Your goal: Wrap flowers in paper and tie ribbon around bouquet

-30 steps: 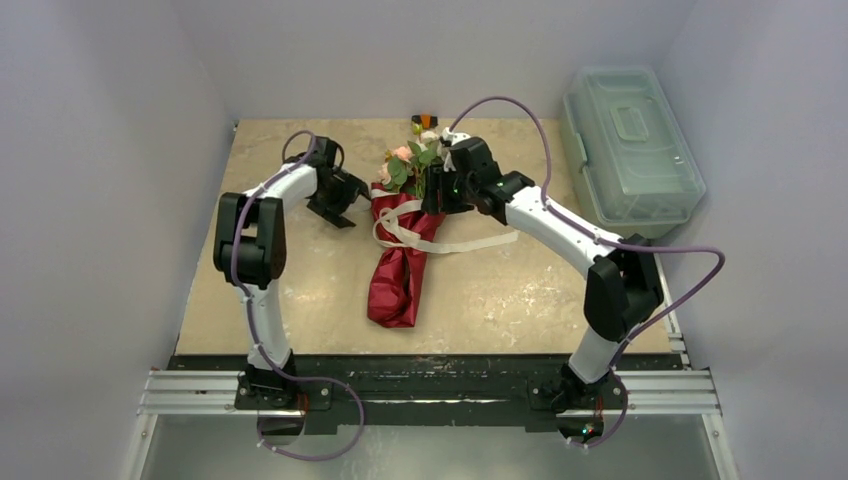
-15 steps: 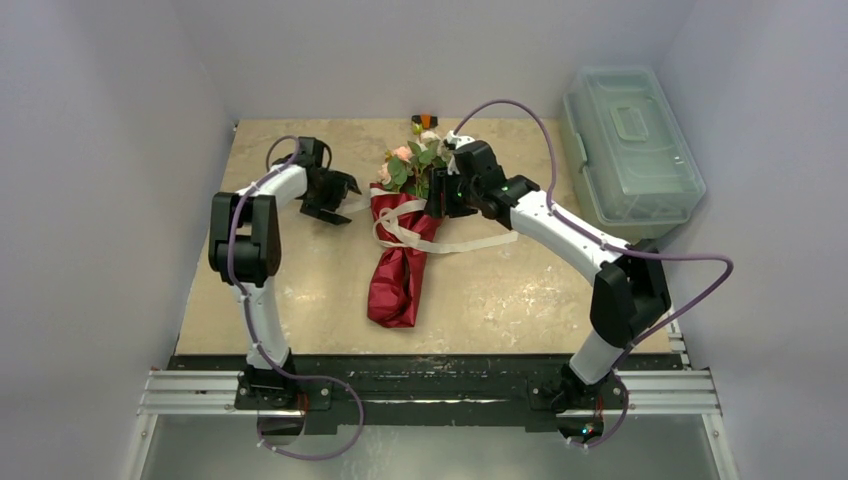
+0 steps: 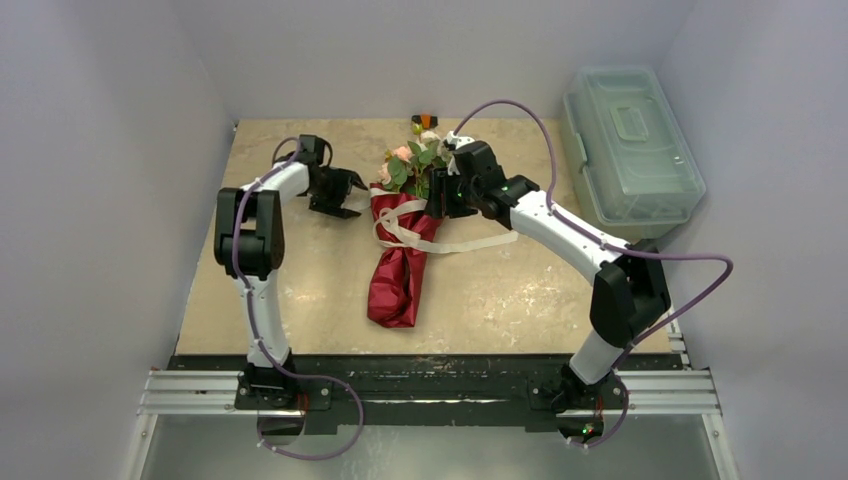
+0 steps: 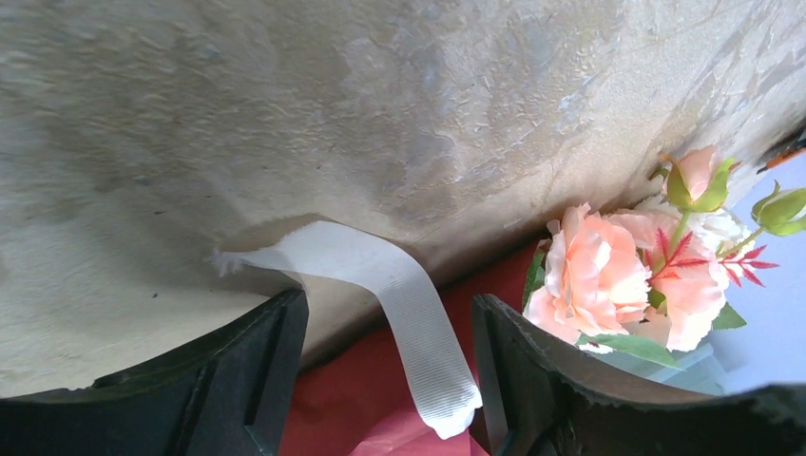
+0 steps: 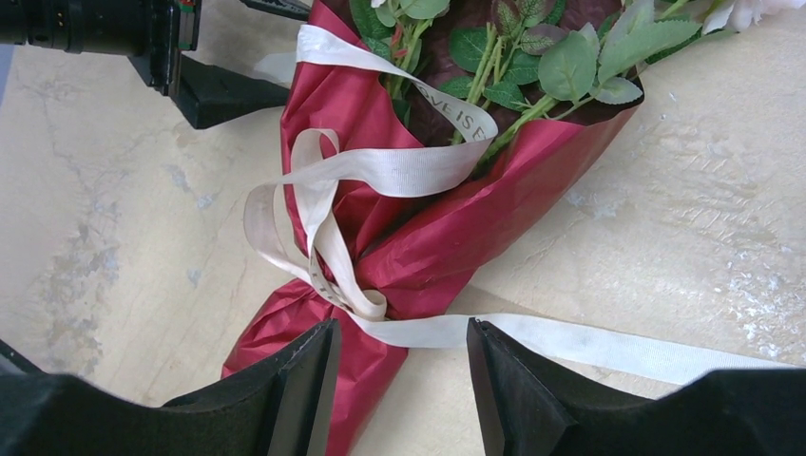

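Since a second ago the left gripper [image 4: 388,304] has edged closer to the bouquet [image 3: 398,262], and one loose end of the ribbon [image 4: 361,261] now lies between its spread fingers, not pinched. The flowers [image 4: 608,275] stick out of the red paper [image 5: 456,233] just ahead of it, to its right. The right gripper [image 5: 399,332], jaws also apart, hovers over the loosely looped knot, with the other ribbon tail trailing off to its right across the table [image 3: 500,290]. A clear plastic box [image 3: 630,140] sits well off to its right.
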Controlling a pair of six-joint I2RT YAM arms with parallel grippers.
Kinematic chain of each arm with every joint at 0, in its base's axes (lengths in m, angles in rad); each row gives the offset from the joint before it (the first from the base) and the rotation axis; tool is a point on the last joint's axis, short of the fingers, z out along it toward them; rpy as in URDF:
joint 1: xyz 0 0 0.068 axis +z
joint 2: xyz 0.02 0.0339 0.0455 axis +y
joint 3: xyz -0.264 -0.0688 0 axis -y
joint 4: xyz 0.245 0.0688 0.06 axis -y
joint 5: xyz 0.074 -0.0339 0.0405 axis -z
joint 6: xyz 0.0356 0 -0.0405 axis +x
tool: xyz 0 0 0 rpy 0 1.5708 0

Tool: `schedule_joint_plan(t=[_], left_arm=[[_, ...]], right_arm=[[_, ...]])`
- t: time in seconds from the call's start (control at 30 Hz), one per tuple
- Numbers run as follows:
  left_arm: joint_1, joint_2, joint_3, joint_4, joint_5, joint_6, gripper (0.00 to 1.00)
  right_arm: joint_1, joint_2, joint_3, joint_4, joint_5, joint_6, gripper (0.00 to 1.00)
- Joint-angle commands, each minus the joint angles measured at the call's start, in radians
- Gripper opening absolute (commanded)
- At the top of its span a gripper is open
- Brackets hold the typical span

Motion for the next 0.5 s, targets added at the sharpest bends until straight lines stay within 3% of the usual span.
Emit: schedule_joint_plan(t=[0.0, 0.23, 0.33, 0.47], left_arm=[[0.001, 0.045, -0.005, 0.053, 0.073, -0.026, 0.67], [-0.002, 0.048, -0.005, 0.052, 0.092, -0.003, 0.64], [-0.001, 0.045, -0.012, 0.07, 0.101, 0.001, 0.5], [-0.001, 0.019, -0.047, 0.122, 0.1, -0.013, 0.17]], right_arm=[[0.001, -0.003, 0.0, 0.005, 0.005, 0.019, 0.59], [0.001, -0.01, -0.018, 0.013, 0.019, 0.031, 0.59], [0.0, -0.013, -0.022, 0.014, 0.022, 0.034, 0.59], [0.001, -0.021, -0.026, 0.012, 0.029, 0.038, 0.59]])
